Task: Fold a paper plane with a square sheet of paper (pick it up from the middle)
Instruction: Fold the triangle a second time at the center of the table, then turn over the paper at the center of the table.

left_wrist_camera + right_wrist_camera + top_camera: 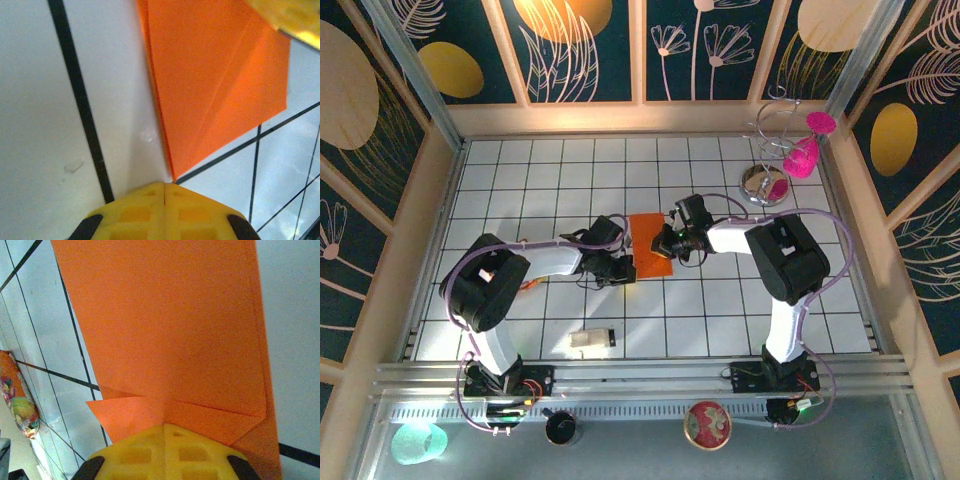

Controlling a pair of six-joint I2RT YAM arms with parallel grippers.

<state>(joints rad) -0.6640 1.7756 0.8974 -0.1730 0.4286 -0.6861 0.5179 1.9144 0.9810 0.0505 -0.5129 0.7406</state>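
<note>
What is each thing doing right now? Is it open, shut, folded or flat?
Orange paper: partly folded, lying flat.
Left gripper: shut, tips at the paper's corner.
Right gripper: shut, tips at the paper's folded end.
Beige block: lying apart from the paper.
Wrapper: crinkled, lying apart from the paper.

Bright and even in the top view, with a warm glow at upper centre of frame and soft shadows on the tiled table. Soft-focused in both wrist views, blurred worst at the bottom edge across the yellow fingertips. Bluish sheen at lower right of the left one.
</note>
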